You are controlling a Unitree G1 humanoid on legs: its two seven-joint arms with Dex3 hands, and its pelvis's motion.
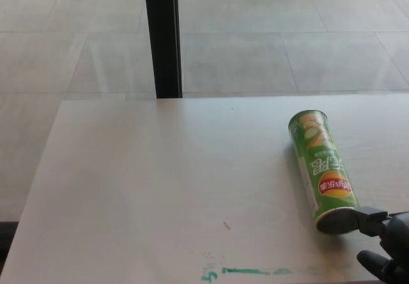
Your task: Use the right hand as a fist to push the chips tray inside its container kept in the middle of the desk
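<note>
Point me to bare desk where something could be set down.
Free: the whole stretch left of the chips can, from the far edge down to the green mark. Crowded: near right corner, where the right hand meets the can's end.

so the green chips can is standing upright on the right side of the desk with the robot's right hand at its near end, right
Not quite. The head view shows the green chips can lying on its side, not upright. It is on the right side of the desk, with the right hand at its near end.

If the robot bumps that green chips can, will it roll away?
Probably: the chips can lies on its side on the smooth desk, so a sideways nudge could roll it. A push from the right hand at its near end should slide it.
</note>
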